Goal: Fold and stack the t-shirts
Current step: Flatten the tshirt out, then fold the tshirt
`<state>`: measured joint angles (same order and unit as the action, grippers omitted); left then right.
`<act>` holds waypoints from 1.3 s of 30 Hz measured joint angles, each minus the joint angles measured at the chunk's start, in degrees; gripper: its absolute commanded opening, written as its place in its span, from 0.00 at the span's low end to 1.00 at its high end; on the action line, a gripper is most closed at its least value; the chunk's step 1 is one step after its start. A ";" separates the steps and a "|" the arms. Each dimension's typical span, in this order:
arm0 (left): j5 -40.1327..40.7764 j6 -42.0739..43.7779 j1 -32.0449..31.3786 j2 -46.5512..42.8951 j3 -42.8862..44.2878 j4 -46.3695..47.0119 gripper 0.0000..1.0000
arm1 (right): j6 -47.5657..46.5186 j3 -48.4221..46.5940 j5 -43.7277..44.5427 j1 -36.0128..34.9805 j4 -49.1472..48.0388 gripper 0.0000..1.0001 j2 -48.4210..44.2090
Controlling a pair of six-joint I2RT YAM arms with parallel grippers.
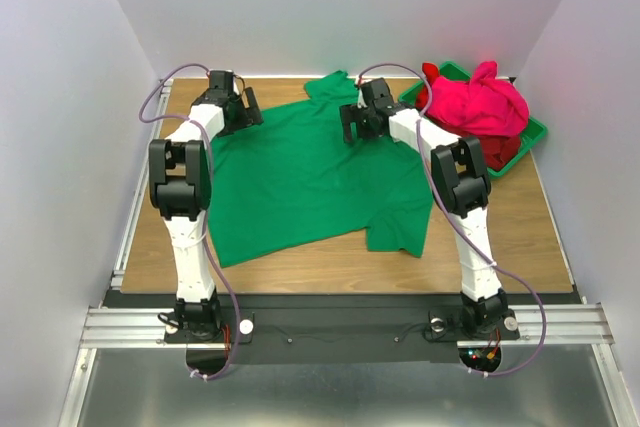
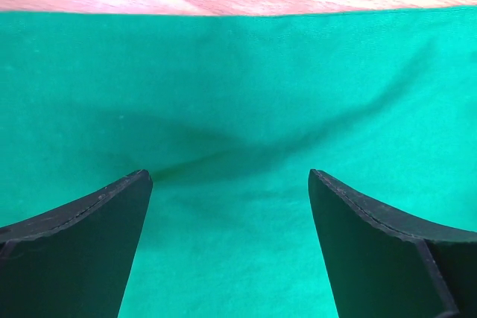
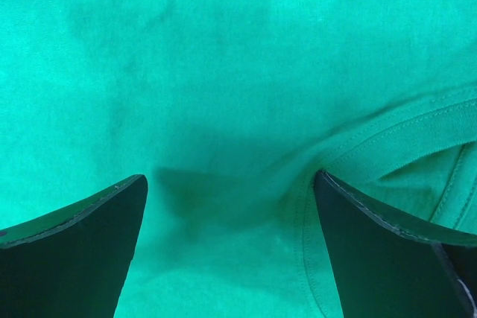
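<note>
Green cotton t-shirt [image 1: 300, 182] lies on the wooden worktop [image 1: 540, 237]; left gripper [image 1: 246, 110] and right gripper [image 1: 360, 135] poised above it, both spread wide.

Surface: wooden table [image 1: 330, 262], light-brown grain.
Middle: green t-shirt [image 1: 300, 177], spread out and wrinkled, one sleeve towards the far edge.
Far right corner: green plastic bin [image 1: 530, 142], set askew, near the shirt.

Left arm [image 1: 188, 237], right arm [image 1: 478, 242]: white link shells, black joint housings. Lilac cable [image 1: 149, 100] trails each. Gripper fingers [image 2: 74, 251] matte black, wedge-shaped.
</note>
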<state>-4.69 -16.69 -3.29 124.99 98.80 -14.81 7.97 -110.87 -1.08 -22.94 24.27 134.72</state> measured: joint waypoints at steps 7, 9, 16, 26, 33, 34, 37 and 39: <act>5.62 1.31 -0.50 -14.40 -6.73 -0.98 0.99 | 0.07 0.13 0.02 -0.02 2.82 1.00 -4.76; 8.28 0.79 -0.81 -21.68 -10.14 0.22 0.99 | 0.33 2.10 0.04 -0.02 2.60 1.00 -9.90; 16.59 -3.72 -1.49 -47.30 -28.30 3.85 0.99 | 5.42 25.90 0.83 -0.02 0.55 1.00 -41.68; 22.08 -9.31 -2.34 -59.41 -46.25 -5.27 0.99 | 18.08 57.86 3.98 -0.02 10.58 0.98 -65.48; 23.37 -13.62 -2.64 -65.88 -48.96 -9.84 0.99 | 25.07 65.31 4.81 -0.02 15.41 0.96 -68.30; 23.32 -14.53 -2.64 -66.79 -49.90 -9.94 0.99 | 26.08 66.03 5.31 -0.02 16.24 0.96 -68.65; 23.02 -16.85 -2.64 -68.43 -52.89 -10.56 0.99 | 27.71 66.73 5.88 -0.02 17.33 0.94 -68.54; 22.69 -18.43 -2.64 -68.98 -55.49 -10.84 0.99 | 28.57 66.77 6.14 -0.02 17.81 0.91 -67.58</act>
<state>18.00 -35.11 -5.93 56.01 43.31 -25.65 36.53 -44.10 5.06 -22.96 42.09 67.13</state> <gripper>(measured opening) 0.985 0.940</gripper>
